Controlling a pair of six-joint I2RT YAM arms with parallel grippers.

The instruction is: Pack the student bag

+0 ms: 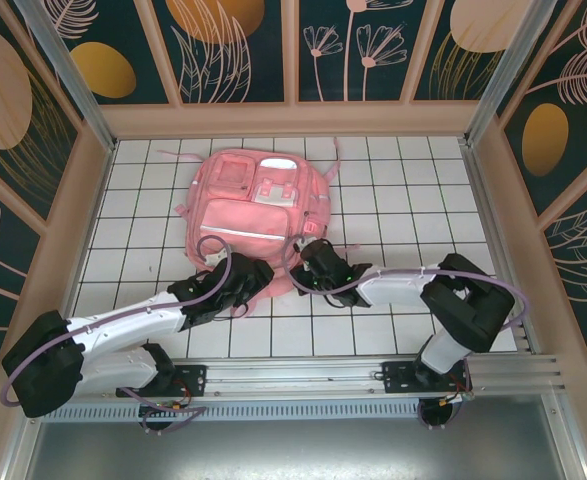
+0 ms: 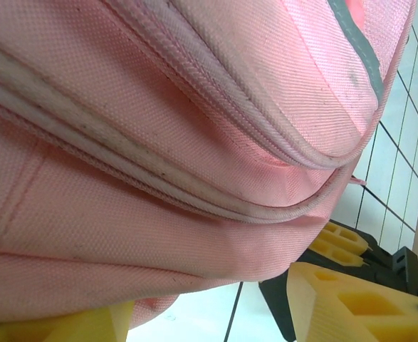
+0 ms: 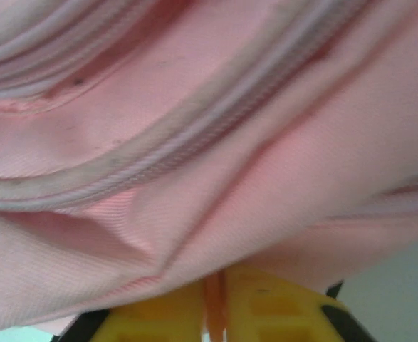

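Pinching a thin fold of the soft pink fabric student bag (image 1: 258, 205), centre of the overhead frame, my right gripper (image 3: 216, 303) is clamped; left gripper (image 2: 209, 313) stands spread. If I pull hard, that fold may slip free.

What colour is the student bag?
The student bag is pink with white patches; clearest in top external view.

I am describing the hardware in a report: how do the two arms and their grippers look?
The left arm and right arm have white tube-shaped links between bulky black joints. A thin lilac cable loops along each. The left gripper and right gripper are black, with yellow block-shaped fingers that have recessed pockets.
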